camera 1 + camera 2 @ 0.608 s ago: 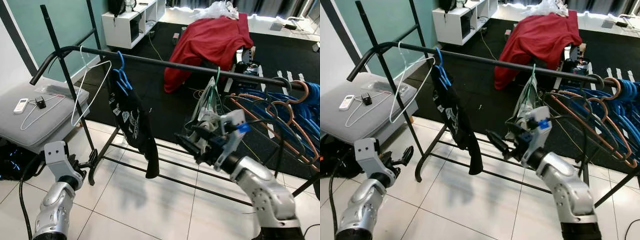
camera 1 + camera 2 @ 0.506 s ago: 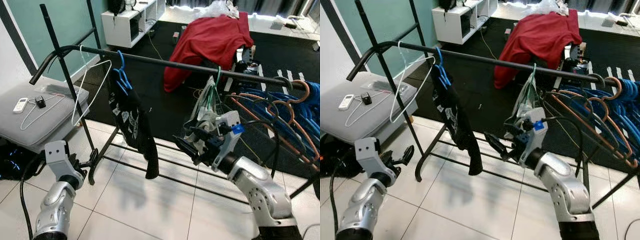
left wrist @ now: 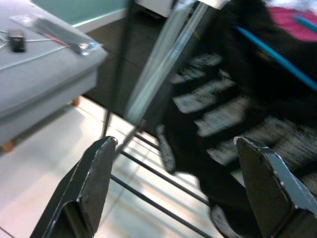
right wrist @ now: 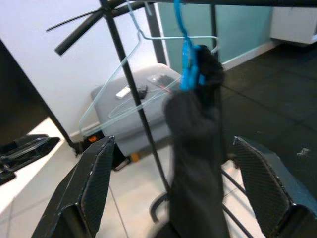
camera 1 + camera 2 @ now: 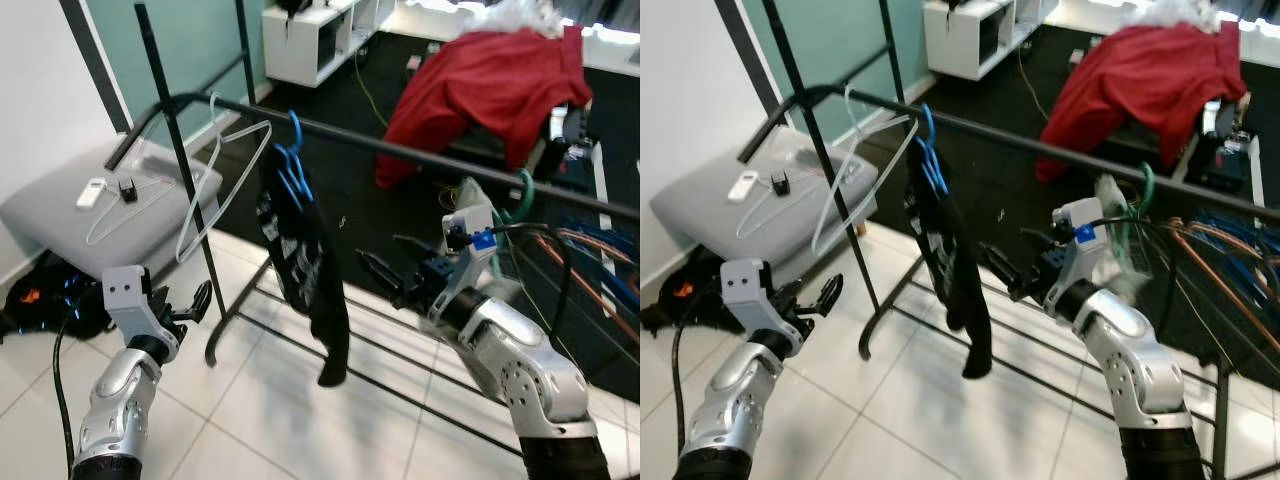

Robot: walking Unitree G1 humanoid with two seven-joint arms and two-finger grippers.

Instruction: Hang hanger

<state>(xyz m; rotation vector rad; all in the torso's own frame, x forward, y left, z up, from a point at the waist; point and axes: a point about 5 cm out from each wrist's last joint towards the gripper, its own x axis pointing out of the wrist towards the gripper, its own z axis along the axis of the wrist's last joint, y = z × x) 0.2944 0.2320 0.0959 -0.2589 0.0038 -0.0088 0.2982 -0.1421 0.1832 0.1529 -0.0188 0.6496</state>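
My head views take in much of the black rail (image 5: 400, 150), with a blue hanger (image 5: 292, 165) carrying a dark garment (image 5: 310, 270) and a white wire hanger (image 5: 225, 165) hooked beside it. My right wrist view adds the grey cushion (image 4: 143, 106) behind the garment (blurred).

My right gripper (image 5: 385, 280) is spread wide, holding nothing, close beside the garment. My left gripper (image 5: 197, 300) is also spread and empty, low near the rack's upright.

Pale floor tiles (image 5: 270, 400) lie underneath; a red cloth (image 5: 480, 85) is heaped beyond, and blue and brown hangers (image 5: 1230, 270) crowd the rail's right end.
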